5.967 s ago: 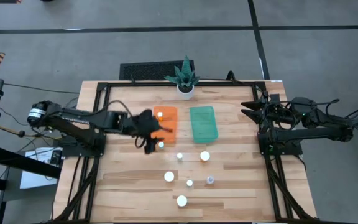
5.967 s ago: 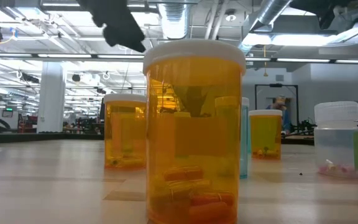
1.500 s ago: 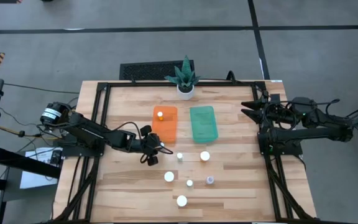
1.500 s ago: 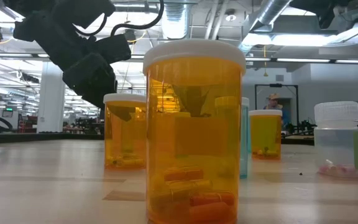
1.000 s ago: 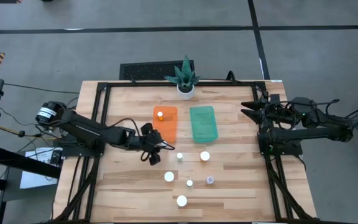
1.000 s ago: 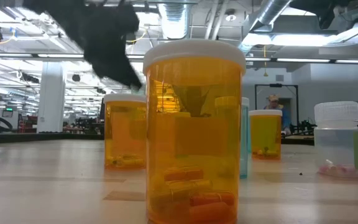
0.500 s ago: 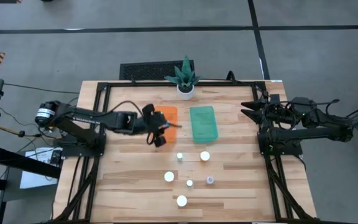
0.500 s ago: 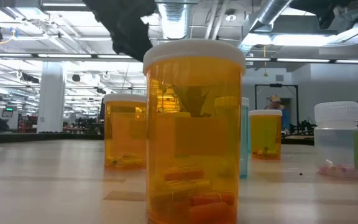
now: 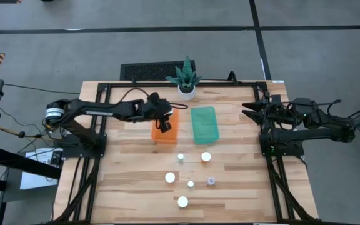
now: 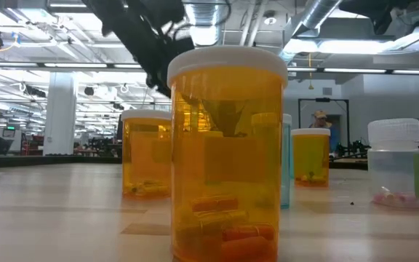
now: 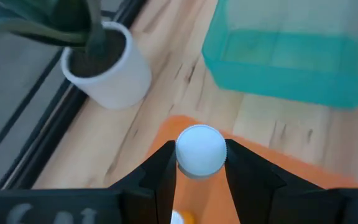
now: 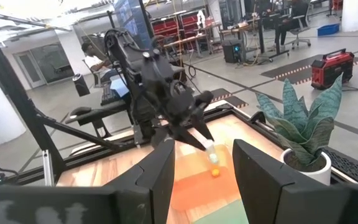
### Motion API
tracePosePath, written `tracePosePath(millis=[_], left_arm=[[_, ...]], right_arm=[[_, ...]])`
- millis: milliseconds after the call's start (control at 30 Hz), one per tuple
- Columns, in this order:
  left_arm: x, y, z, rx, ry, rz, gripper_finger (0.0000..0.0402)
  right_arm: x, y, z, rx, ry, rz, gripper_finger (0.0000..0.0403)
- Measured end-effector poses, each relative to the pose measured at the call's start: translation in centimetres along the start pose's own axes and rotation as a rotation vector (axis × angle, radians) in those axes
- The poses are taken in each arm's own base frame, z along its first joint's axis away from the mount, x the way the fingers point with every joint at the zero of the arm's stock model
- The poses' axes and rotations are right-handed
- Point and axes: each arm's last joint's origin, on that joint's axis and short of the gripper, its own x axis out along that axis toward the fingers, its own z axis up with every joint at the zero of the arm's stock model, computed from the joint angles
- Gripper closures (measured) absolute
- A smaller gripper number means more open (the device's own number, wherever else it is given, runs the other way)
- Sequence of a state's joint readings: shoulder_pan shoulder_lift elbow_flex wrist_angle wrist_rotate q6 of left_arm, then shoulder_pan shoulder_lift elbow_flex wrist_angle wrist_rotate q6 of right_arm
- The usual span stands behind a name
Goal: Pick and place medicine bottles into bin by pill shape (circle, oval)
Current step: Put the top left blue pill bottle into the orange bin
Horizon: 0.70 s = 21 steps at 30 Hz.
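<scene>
My left gripper [image 9: 165, 124] hangs over the orange bin [image 9: 172, 133], shut on a small white-capped medicine bottle [image 11: 201, 148]. Another bottle [image 12: 215, 172] stands in the orange bin below it. The green bin [image 9: 205, 123] lies just right of the orange one. Several white-capped bottles stand upright on the wood nearer the front, among them one [image 9: 180, 157], a wider one [image 9: 205, 157] and a bluish one [image 9: 211, 180]. My right gripper [image 9: 250, 110] is open and empty at the table's right edge. My left gripper pinches the bottle at its white cap [image 11: 183, 155], between the free ends of its two fingers. The fingers [image 12: 199, 137] slant down from the table's left. The bottle is lifted clear, above the orange bin's floor [image 11: 260, 171].
A white plant pot [image 9: 186, 88] with a green plant stands at the far edge behind the bins. Black frame rails run along the table's left and right sides. In the low view a large amber bottle [image 10: 228, 153] stands closest, others behind it.
My left gripper has risen from the table near the orange bin's front-left corner and gone toward the far edge and a little right, carrying the bottle, which is lifted clear and now hangs over the orange bin. My right arm has kept still.
</scene>
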State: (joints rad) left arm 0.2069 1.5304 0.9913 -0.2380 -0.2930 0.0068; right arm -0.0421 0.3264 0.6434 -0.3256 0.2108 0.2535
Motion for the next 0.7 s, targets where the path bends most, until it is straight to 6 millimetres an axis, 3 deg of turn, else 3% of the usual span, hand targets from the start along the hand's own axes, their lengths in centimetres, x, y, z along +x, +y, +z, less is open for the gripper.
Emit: tracePosePath(millis=[233,700], left_arm=[[3.3,-0.9,-1.0,0.017,0.042,-0.015,0.0287],[4.4,-0.7,-2.2,-0.02,0.066,0.023,0.0287]], right_arm=[[0.0,0.0,0.0,-0.001,0.004,-0.001,0.0228],[0.0,0.0,-0.1,-0.002,0.011,-0.003,0.0228]])
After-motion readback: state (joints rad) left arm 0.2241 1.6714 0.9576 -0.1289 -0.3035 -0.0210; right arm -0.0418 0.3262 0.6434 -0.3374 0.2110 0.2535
